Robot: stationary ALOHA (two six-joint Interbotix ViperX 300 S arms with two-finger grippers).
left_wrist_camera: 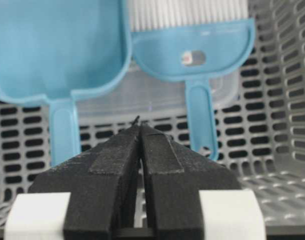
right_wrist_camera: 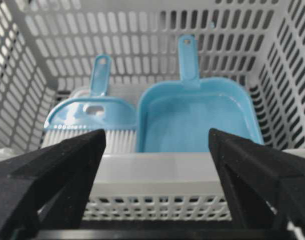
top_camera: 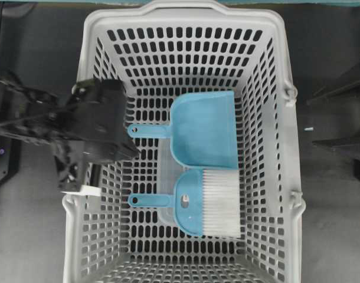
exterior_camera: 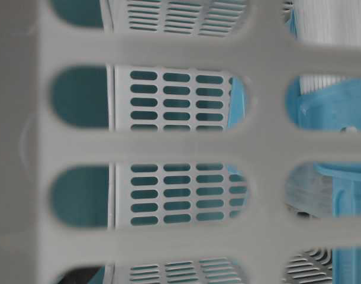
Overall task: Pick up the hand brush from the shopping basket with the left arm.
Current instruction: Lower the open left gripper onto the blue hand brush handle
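Brush (top_camera: 206,201) lying flat on basket (top_camera: 268,71) floor, just beside dustpan (top_camera: 206,130). Probably light, stiff, slippery plastic; best pinched across thin handle. Left gripper (left_wrist_camera: 139,125) closed, empty; right gripper (right_wrist_camera: 157,145) spread wide.

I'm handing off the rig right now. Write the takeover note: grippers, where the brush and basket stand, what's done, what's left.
Left gripper: shut, empty, inside the shopping basket near its left wall, pointing between the two handles.
Right gripper: open, empty, at the basket's opposite rim.
Hand brush: flat on the basket floor, handle toward the left arm, bristles away from it. Dustpan lies beside it, same way round.
Done: the left arm is in the basket.
Left: open the jaws, line up on the brush handle, grip, lift.
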